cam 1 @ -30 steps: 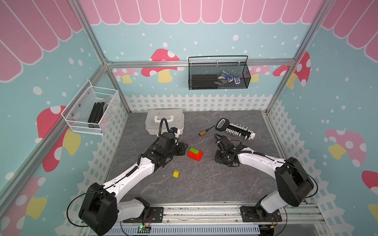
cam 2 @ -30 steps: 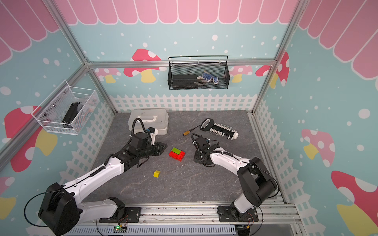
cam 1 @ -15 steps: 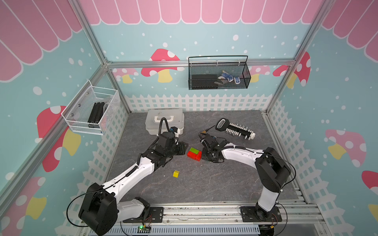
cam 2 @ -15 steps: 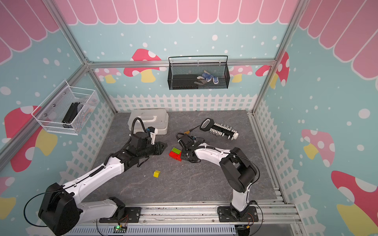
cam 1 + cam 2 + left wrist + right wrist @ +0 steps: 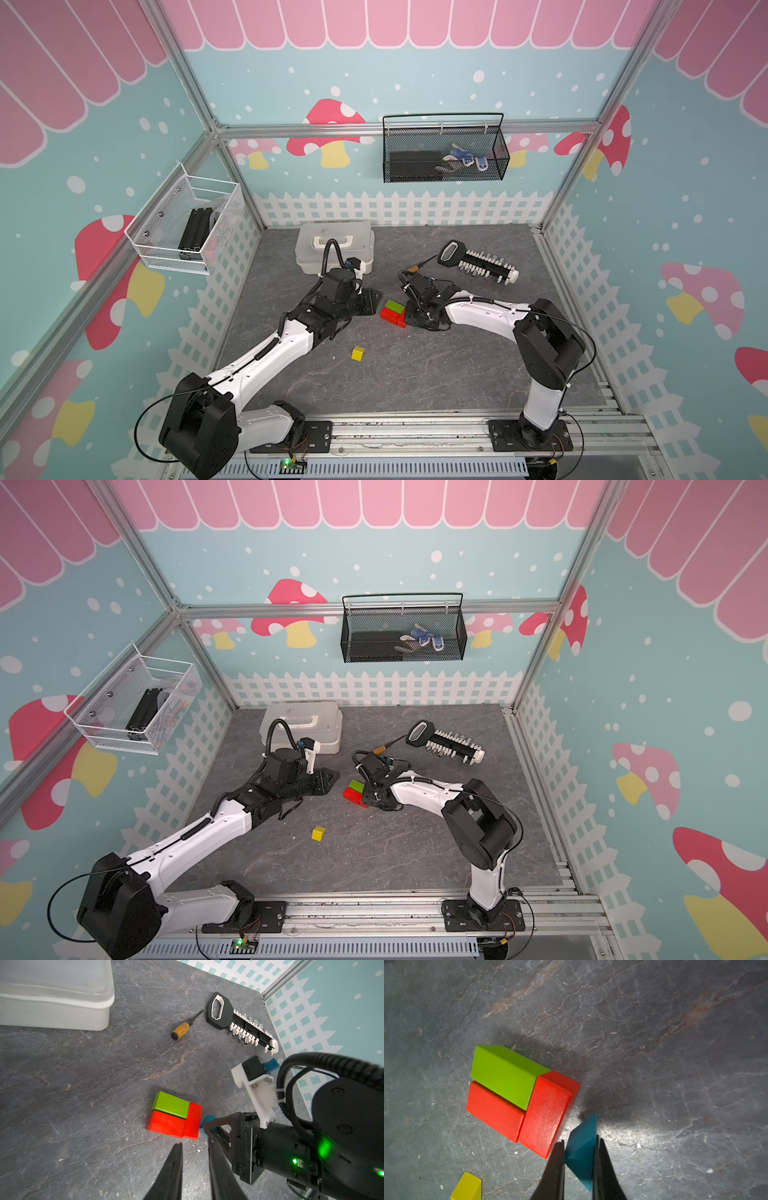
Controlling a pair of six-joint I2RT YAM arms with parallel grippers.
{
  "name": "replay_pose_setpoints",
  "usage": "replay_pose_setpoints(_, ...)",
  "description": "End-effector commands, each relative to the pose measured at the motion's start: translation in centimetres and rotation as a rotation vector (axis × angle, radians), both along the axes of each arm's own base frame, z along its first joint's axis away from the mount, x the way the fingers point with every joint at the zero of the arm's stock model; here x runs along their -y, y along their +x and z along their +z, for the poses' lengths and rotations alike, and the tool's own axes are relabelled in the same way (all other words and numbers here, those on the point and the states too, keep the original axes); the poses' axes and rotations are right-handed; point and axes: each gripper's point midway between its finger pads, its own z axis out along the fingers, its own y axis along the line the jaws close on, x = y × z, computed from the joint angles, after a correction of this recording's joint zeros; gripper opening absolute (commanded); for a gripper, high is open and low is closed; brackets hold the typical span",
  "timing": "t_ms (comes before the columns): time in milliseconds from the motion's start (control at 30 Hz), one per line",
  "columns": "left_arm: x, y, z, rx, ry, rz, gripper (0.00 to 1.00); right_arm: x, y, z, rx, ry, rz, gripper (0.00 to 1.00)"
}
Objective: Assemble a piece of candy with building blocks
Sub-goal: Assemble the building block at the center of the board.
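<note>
Fingers [image 5: 556, 1164] of the right gripper [image 5: 579, 1139] clamp the blue triangle block [image 5: 581, 1153], its tip just beside the red-and-green body [image 5: 517, 1093]. The left gripper [image 5: 193, 1142] hangs near that body, fingers [image 5: 174, 1167] slightly parted with nothing between them; the yellow block [image 5: 358, 353] lies well apart.

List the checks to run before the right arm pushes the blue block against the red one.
1. Grip on the blue block: ok, the right gripper is shut on it.
2. Blue block flush with the red end block: not ok, a gap shows and it sits at an angle.
3. Green bar and red bar against the end block: ok, all touch.
4. Left gripper clear: ok, open, empty, apart from the blocks.
5. Yellow block joined: not ok, alone on the table.
6. Blue block resting on the table: cannot tell.
</note>
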Motion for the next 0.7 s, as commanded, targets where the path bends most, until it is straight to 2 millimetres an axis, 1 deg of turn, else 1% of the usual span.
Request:
replay_pose_setpoints(0, 0.0, -0.1, 0.6, 0.011, -0.004, -0.011, 0.26, -0.5, 0.1, -0.5, -0.014, -0.003, -0.014, 0.15)
replay_pose_setpoints(133, 0.1, -0.1, 0.5, 0.007, -0.003, -0.013, 0.25, -0.6, 0.1, -0.8, -0.016, -0.008, -0.010, 0.16)
replay_pose_setpoints(267, 0.1, -0.1, 0.2, -0.001, -0.001, -0.015, 0.26, -0.9, 0.2, -0.9, -0.017, 0.005, -0.006, 0.22)
replay_pose_setpoints(333, 0.1, -0.1, 0.1, -0.005, 0.001, -0.016, 0.25, -1.1, 0.3, -0.7, -0.011, 0.013, -0.005, 0.27)
replay_pose_setpoints(367, 0.2, -0.1, 0.1, -0.005, 0.000, -0.018, 0.25, -1.1, 0.3, -0.6, -0.006, 0.016, -0.004, 0.29)
replay_pose_setpoints(533, 0.2, -0.1, -0.1, -0.010, 0.002, -0.018, 0.26, -1.2, 0.6, 0.9, 0.031, 0.030, 0.002, 0.32)
replay_pose_setpoints(667, 0.3, 0.0, -0.1, -0.014, 0.000, -0.018, 0.26, -1.0, 0.8, 2.8, 0.068, 0.043, 0.003, 0.33)
